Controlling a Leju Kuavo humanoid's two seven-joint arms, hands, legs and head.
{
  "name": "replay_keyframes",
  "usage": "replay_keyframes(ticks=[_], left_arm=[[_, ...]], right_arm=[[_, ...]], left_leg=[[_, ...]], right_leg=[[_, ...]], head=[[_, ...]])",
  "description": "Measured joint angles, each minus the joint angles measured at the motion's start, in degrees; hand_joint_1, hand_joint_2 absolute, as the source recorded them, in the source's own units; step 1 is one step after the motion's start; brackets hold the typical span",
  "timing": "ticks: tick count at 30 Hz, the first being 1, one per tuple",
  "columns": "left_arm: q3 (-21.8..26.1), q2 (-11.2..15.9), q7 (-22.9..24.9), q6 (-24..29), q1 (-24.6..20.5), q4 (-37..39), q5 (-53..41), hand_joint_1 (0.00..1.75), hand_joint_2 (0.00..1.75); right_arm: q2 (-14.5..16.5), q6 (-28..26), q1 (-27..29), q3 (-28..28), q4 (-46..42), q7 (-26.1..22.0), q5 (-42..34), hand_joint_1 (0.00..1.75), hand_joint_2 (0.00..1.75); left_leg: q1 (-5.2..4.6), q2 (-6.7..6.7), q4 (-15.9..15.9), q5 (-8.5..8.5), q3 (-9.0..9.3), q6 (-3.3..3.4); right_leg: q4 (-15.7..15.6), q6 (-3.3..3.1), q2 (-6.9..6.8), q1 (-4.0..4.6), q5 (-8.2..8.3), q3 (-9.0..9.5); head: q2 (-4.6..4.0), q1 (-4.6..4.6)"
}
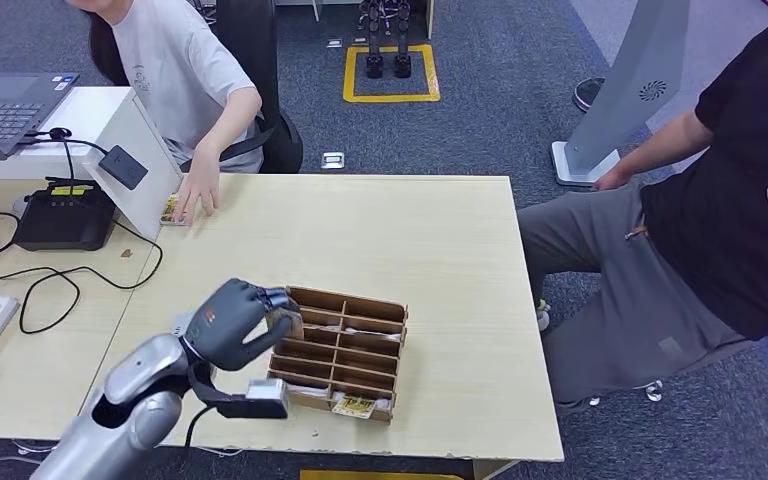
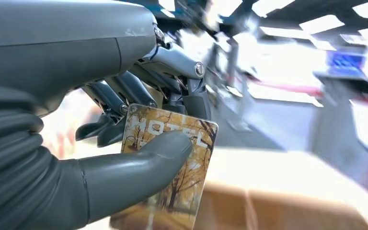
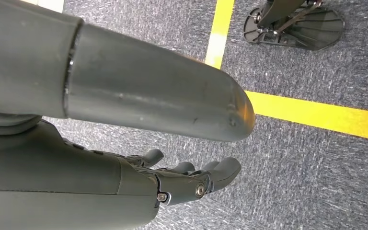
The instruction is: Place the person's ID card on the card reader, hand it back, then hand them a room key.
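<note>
A wooden table (image 1: 440, 230) holds a cardboard rack (image 1: 345, 350) of slotted compartments near its front edge. Above the rack's left end, the left hand (image 1: 232, 322) pinches a key card (image 2: 172, 167) between thumb and fingers. The card, printed "HOTEL" over autumn trees, looks thin, light, stiff and probably slick, best gripped flat across its faces. Its long axis runs roughly up and down. The right hand (image 3: 172, 184) hangs over carpet, fingers loosely spread, holding nothing.

A pale wooden table (image 1: 380, 230) stands on blue-grey carpet (image 1: 500, 130) marked with a yellow square outline (image 1: 391, 97)
</note>
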Motion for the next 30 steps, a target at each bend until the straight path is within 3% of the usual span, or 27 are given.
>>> replay_keyframes(ticks=[7, 15, 24, 30], left_arm=[[8.8, 0.4, 0.6, -2.4, -7.3, -3.1, 1.0, 1.75, 1.75], [14.2, -0.9, 3.7, -0.4, -8.9, -2.6, -3.9, 1.75, 1.75], [16.1, -6.6, 11.8, 2.1, -12.4, 6.4, -18.8, 1.75, 1.75], [18.1, -10.5, 13.8, 3.7, -14.8, 15.8, -21.5, 1.75, 1.75]], right_arm=[[0.3, 0.1, 0.0, -0.1, 0.0, 0.0, 0.4, 0.00, 0.00], [0.5, 0.2, 0.0, -0.1, 0.0, 0.2, 1.3, 0.00, 0.00], [0.7, 0.5, -0.7, -0.1, -0.3, 0.5, 3.5, 0.00, 0.00], [0.9, 0.8, -1.2, -0.1, -0.5, 1.1, 4.3, 0.00, 0.00]], left_leg=[[0.01, 0.03, 0.0, 0.05, -0.01, -0.02], [0.00, 0.03, 0.0, 0.04, -0.05, -0.01], [-0.02, 0.03, 0.0, 0.07, -0.06, 0.01], [-0.02, 0.05, 0.0, 0.08, -0.06, 0.01]], right_leg=[[0.0, -0.04, 0.03, 0.02, 0.08, -0.05], [0.0, -0.04, 0.06, 0.02, 0.08, -0.11], [0.0, -0.02, 0.04, -0.01, 0.12, -0.11], [0.0, -0.02, 0.07, -0.01, 0.15, -0.13]], head=[[-0.01, 0.01], [-0.01, 0.01], [-0.01, 0.01], [-0.02, 0.01]])
